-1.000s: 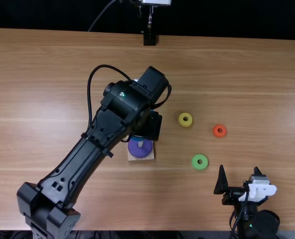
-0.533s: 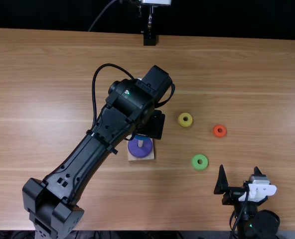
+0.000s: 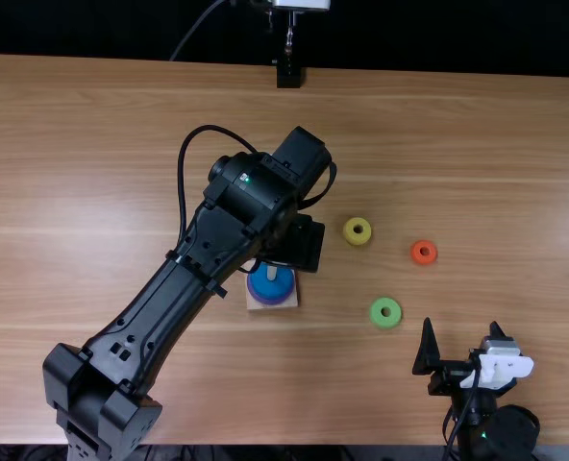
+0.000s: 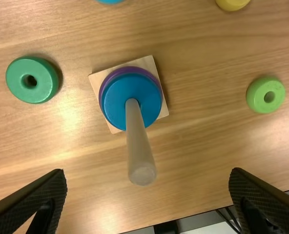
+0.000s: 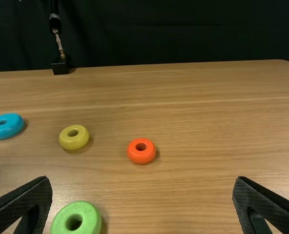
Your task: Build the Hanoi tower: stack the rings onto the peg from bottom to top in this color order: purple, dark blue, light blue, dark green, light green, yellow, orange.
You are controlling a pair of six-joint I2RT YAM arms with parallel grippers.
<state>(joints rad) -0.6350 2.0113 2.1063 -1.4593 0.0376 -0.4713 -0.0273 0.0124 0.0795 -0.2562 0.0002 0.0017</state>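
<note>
In the top view, my left gripper (image 3: 301, 241) is over the wooden base (image 3: 275, 304), its tips hidden by the arm. The dark blue ring (image 3: 270, 285) lies around the peg, on the purple ring. Seen in the left wrist view, my left gripper (image 4: 147, 195) is wide open above the peg (image 4: 138, 146), which stands between its fingers. Around the peg are the dark green ring (image 4: 31, 80), light green ring (image 4: 265, 95) and light blue ring (image 4: 109, 1). My right gripper (image 3: 461, 341) stands open near the front edge, also in its wrist view (image 5: 142, 204), with nothing held.
The yellow ring (image 3: 358, 230) and orange ring (image 3: 424, 252) lie right of the base, beyond the light green ring (image 3: 385, 312). A black stand (image 3: 288, 75) is at the table's far edge. The left arm covers much of the left middle.
The dark blue ring has come down onto the purple ring, which showed on top before. My left gripper has let go of it and shifted slightly right.
</note>
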